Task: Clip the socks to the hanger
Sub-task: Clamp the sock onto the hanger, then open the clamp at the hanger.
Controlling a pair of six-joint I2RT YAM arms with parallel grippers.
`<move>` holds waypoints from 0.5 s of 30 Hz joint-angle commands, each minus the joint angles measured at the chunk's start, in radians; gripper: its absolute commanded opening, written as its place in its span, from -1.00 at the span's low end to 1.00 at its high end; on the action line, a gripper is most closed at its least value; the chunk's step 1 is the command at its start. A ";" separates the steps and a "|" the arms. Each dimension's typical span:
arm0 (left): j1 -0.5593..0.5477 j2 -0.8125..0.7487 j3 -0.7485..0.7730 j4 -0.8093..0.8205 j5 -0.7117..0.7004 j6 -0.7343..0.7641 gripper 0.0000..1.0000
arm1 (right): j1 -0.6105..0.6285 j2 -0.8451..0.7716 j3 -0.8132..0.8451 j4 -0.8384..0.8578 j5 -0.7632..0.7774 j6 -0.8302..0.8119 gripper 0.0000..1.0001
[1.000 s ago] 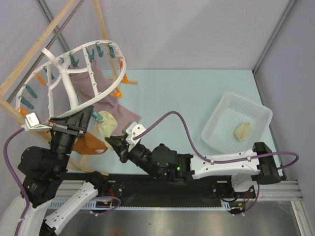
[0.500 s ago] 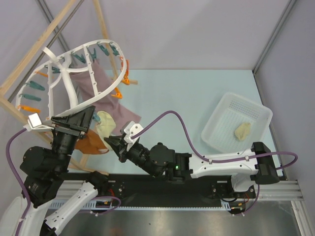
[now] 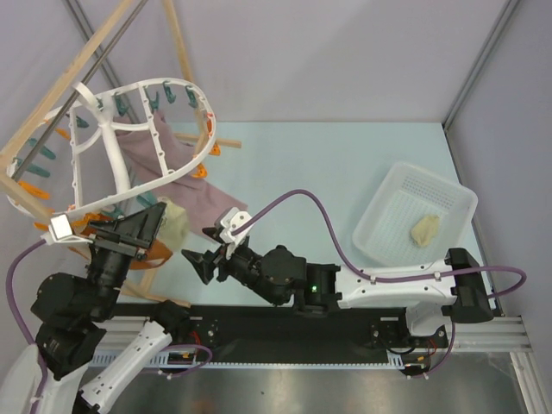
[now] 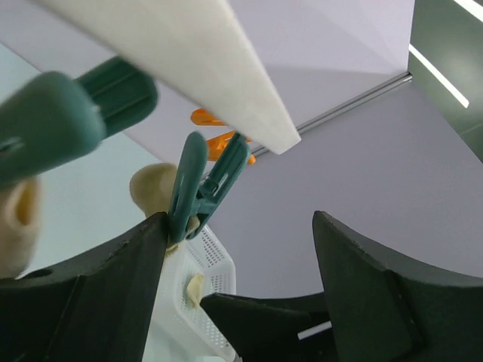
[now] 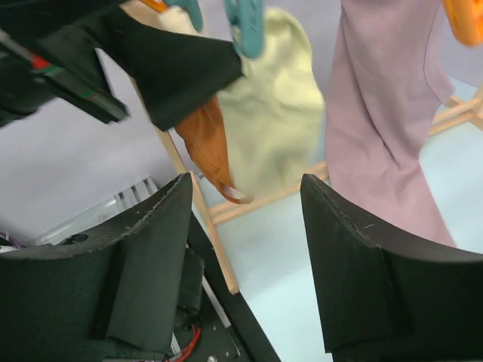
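– What changed?
– The hanger (image 3: 115, 155) has swung left; the right end effector (image 3: 198, 264) has backed away, released.
– The left end effector (image 4: 240, 226)?
– Lowered, fingers spread, beside the sock (image 3: 175, 222) pegged on the hanger's near rim.

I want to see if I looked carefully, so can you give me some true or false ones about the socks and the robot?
1. The loose sock lies in the white basket. True.
2. The right gripper is squeezing a sock. False: it is open and holds nothing.
3. The hanging sock is held by a teal peg. True.
4. The pink cloth lies inside the basket. False: it hangs down below the hanger.
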 commanded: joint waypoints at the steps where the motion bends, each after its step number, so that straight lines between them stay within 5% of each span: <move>1: -0.001 -0.039 0.009 -0.066 0.018 0.023 0.60 | -0.021 -0.085 -0.037 -0.033 0.016 0.041 0.29; 9: -0.001 -0.119 -0.057 -0.160 0.097 0.013 0.50 | -0.173 -0.215 -0.143 -0.134 -0.134 0.136 0.30; 14: -0.001 -0.165 -0.045 -0.146 0.161 0.081 0.30 | -0.250 -0.299 -0.194 -0.207 -0.218 0.147 0.49; 15: -0.001 -0.169 -0.042 -0.135 0.198 0.097 0.13 | -0.271 -0.309 -0.200 -0.214 -0.228 0.150 0.51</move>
